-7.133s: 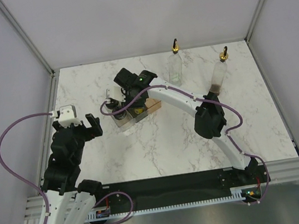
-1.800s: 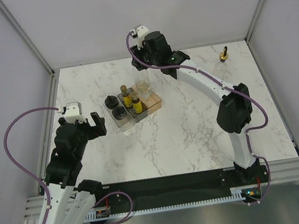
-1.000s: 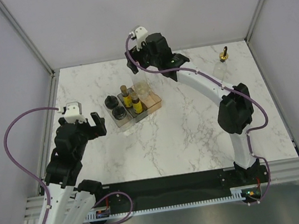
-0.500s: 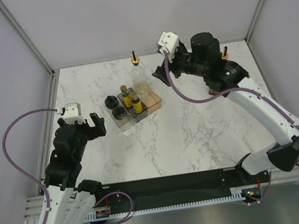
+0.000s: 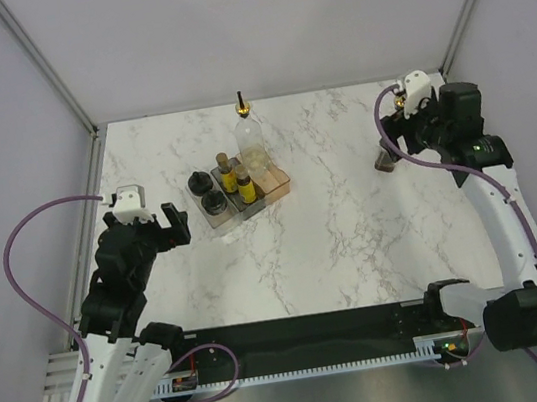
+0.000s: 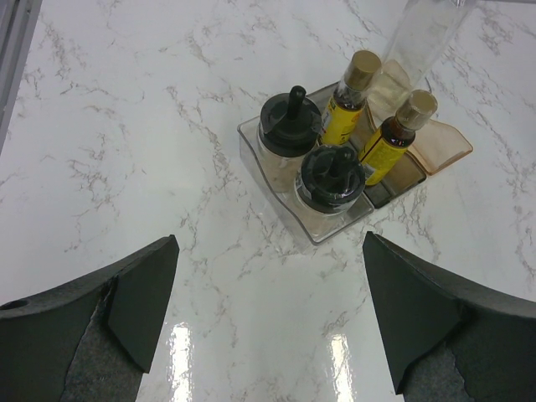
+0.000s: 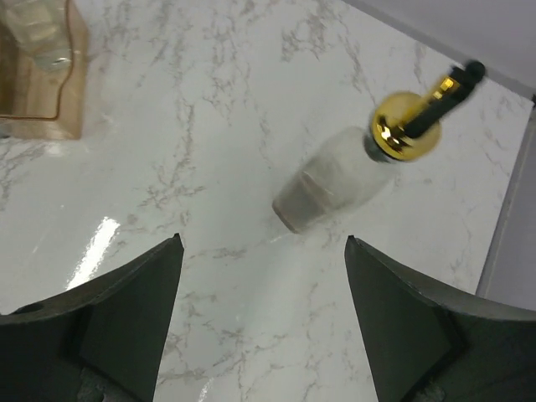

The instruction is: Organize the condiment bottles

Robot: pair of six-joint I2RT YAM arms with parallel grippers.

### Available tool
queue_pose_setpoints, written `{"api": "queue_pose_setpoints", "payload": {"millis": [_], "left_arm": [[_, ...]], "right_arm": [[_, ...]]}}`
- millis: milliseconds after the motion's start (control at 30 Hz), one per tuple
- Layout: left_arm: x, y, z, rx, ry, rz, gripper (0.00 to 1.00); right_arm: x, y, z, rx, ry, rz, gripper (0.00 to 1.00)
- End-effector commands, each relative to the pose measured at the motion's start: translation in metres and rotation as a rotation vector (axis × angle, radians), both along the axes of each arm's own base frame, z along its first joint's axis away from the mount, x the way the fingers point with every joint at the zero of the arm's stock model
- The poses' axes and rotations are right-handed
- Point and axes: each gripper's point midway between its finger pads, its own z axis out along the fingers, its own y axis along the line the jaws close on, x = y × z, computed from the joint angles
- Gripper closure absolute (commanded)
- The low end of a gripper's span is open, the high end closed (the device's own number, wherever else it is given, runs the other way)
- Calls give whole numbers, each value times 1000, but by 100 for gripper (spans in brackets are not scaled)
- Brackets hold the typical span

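Note:
One tall clear bottle (image 5: 251, 135) with a gold spout stands in the orange bin (image 5: 276, 180). Two yellow bottles (image 6: 352, 107) with brown caps stand in the grey bin (image 6: 400, 176). Two black-lidded jars (image 6: 332, 174) fill the clear bin (image 6: 270, 167). A second tall bottle (image 7: 345, 177) stands alone at the back right, its gold spout (image 7: 405, 126) up. My right gripper (image 7: 264, 310) hovers above and just short of it, open and empty. The base of that bottle (image 5: 384, 157) shows below the right gripper (image 5: 389, 137). My left gripper (image 6: 268, 322) is open and empty, near the bins' left side.
The three bins sit together at the table's (image 5: 335, 242) back middle. Grey walls and metal frame posts close in the back and both sides. A corner of the orange bin (image 7: 42, 92) shows at the upper left of the right wrist view.
My right arm has let go of the first tall bottle in the orange bin and swung right to the back right corner, over the second bottle. The left arm has stayed put.

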Motion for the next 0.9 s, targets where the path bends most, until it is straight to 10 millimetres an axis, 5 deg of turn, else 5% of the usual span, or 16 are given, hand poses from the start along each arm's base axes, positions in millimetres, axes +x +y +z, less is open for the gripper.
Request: {"api": "queue_pose_setpoints", "payload": {"millis": [0, 200, 600, 867], "left_arm": [[3, -4, 6, 10, -34, -29, 0], [3, -4, 5, 11, -31, -30, 0], [3, -3, 6, 14, -34, -22, 0], [3, -2, 5, 15, -34, -20, 0]], "right_arm": [[7, -32, 0, 55, -10, -89, 13], [33, -67, -1, 94, -37, -177, 14], [96, -56, 0, 137, -130, -30, 15], [107, -43, -11, 165, -126, 71, 27]]}}
